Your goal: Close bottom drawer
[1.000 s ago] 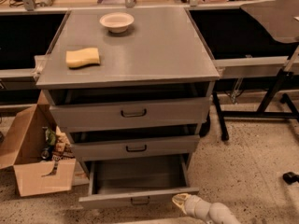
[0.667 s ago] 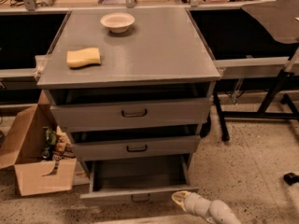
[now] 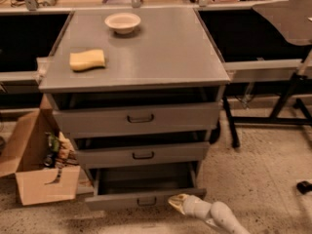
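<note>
The bottom drawer (image 3: 141, 199) of the grey cabinet is pulled part way out, its flat grey floor (image 3: 144, 183) showing. Its slim front panel carries a small black handle (image 3: 146, 201). My gripper (image 3: 176, 202), on a white arm coming from the lower right, sits at the right end of that front panel, touching or just beside it. The middle drawer (image 3: 142, 154) and the top drawer (image 3: 139, 118) stand slightly out.
A yellow sponge (image 3: 87, 60) and a white bowl (image 3: 123, 22) lie on the cabinet top (image 3: 161, 52). An open cardboard box (image 3: 41, 169) with items stands left of the cabinet. Black table legs (image 3: 273, 116) stand to the right. The floor is speckled.
The bottom drawer has slid inward a little. My gripper has moved with it toward the cabinet and slightly left.
</note>
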`<action>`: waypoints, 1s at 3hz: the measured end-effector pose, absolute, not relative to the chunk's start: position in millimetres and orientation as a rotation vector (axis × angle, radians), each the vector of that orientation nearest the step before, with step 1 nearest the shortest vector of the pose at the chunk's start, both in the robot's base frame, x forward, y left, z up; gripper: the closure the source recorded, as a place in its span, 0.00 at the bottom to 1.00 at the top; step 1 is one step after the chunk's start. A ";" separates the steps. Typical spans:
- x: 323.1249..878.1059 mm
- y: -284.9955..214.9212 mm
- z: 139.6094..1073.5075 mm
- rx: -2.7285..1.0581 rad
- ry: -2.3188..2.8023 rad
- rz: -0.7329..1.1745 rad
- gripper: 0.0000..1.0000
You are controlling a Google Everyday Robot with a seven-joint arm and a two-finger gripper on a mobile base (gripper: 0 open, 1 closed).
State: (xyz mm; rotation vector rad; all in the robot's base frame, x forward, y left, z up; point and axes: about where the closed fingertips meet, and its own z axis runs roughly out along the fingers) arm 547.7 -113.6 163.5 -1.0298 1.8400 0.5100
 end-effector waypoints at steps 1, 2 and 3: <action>562.4 -119.4 163.6 -1.017 1.828 0.513 1.00; 562.4 -119.3 163.6 -1.017 1.828 0.513 1.00; 566.6 -121.8 166.4 -0.946 1.821 0.510 1.00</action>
